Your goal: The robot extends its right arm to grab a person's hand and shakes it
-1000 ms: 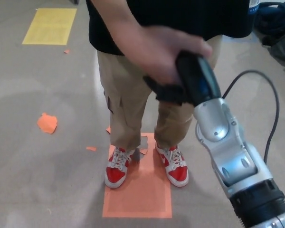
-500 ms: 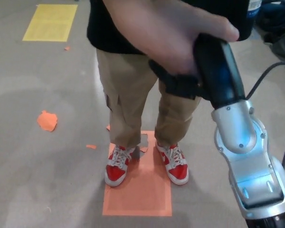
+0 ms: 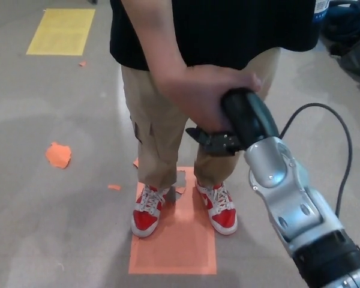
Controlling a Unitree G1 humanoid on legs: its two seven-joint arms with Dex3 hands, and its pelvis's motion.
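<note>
A person in a black shirt, tan trousers and red shoes stands facing me. The person's hand point(image 3: 201, 93) reaches down from the upper left and wraps over my right hand point(image 3: 231, 129). My black right hand is shut on the person's hand; its fingers point(image 3: 207, 141) show below the palm. The silver forearm point(image 3: 288, 198) runs in from the lower right. My left hand does not show.
The person's red shoes point(image 3: 147, 216) stand on an orange floor mat point(image 3: 174, 240). A yellow mat point(image 3: 60, 30) lies at the far left, with orange scraps point(image 3: 58, 155) on the grey floor. A black cable point(image 3: 342, 144) loops at the right; dark bags point(image 3: 348, 30) sit at the upper right.
The clasped hands rose half a second ago and have now dropped back down, with my forearm lowering too. The grip has held throughout.
</note>
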